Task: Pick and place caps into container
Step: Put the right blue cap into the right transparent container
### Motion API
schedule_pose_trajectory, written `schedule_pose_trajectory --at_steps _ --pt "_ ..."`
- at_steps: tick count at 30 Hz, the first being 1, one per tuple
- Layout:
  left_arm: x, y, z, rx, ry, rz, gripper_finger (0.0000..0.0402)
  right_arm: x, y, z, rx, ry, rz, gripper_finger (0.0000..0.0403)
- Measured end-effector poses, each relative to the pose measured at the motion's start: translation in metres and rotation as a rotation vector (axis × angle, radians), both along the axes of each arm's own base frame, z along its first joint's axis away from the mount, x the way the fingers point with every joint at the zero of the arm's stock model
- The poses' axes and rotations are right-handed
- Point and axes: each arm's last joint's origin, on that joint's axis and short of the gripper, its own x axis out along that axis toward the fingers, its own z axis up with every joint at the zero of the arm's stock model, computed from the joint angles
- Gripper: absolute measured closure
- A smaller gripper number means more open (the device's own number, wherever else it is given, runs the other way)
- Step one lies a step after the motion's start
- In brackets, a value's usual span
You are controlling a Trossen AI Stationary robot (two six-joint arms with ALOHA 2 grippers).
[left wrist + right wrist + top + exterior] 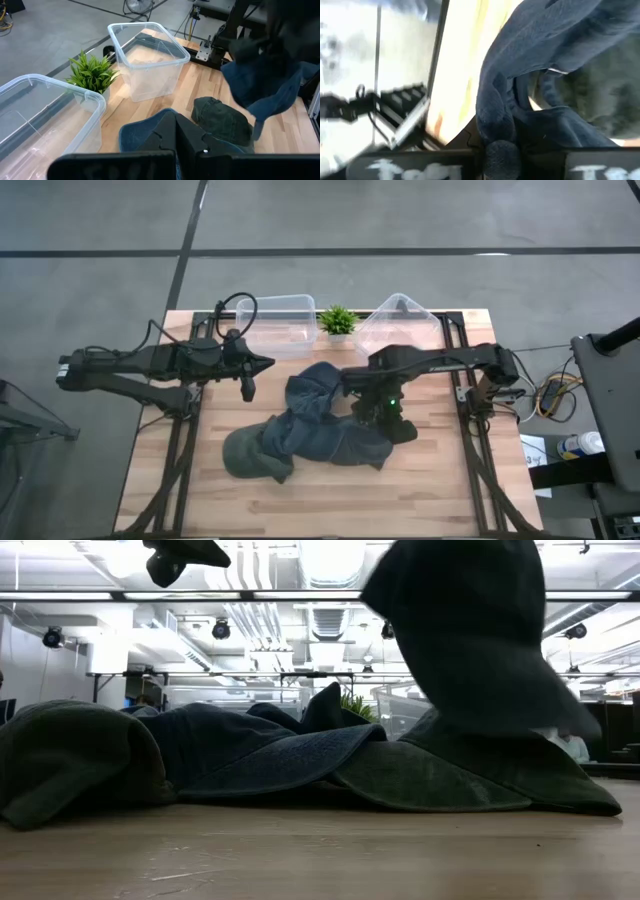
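Right gripper over the middle of the wooden table, fingers pinched shut on a slate-blue cap, which hangs lifted clear of the tabletop; in the right wrist view blue fabric bunched between the fingers at the picture's bottom. In the low view the lifted cap dangling above the rest, its lower edge just over them. Remaining caps heaped in the middle of the table toward the near edge: an olive-green one at the left end of the heap, blue ones overlapping it toward the right, another dark green one beside the blue. Left gripper held above the table on the left side, fingers closed together with nothing between them, well apart from the heap. Two clear plastic containers at the far edge, one left of centre and one right of centre, tilted, with a small green potted plant between them. No cap visible inside either container
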Motion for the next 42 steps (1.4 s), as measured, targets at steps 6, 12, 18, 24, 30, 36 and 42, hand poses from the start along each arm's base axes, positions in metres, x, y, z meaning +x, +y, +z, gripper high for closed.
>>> schedule_pose_trajectory --at_steps 6,12,18,24,30,36,42 --pt "0.000 0.000 0.000 -0.003 -0.003 0.001 0.0401 -0.022 -0.003 0.065 0.007 -0.156 -0.161 0.0375" --pt "0.000 0.000 0.001 -0.003 -0.010 0.002 0.0401 -0.044 -0.029 0.111 -0.115 -0.298 -0.424 0.0375" --pt "0.000 0.000 0.001 -0.003 -0.009 0.002 0.0401 -0.062 -0.064 0.134 -0.295 -0.396 -0.672 0.0376" --pt "0.000 0.000 0.001 -0.003 -0.010 0.002 0.0401 -0.070 -0.096 0.140 -0.407 -0.428 -0.779 0.0376" --pt "0.000 0.000 0.001 -0.003 -0.009 0.001 0.0401 -0.076 -0.134 0.134 -0.478 -0.388 -0.839 0.0376" --pt "0.000 0.000 0.001 0.008 -0.006 -0.002 0.0401 -0.092 -0.169 0.132 -0.556 -0.344 -0.940 0.0376" --pt "0.000 0.000 0.001 0.018 -0.003 -0.006 0.0401 -0.103 -0.187 0.131 -0.571 -0.319 -1.017 0.0376"
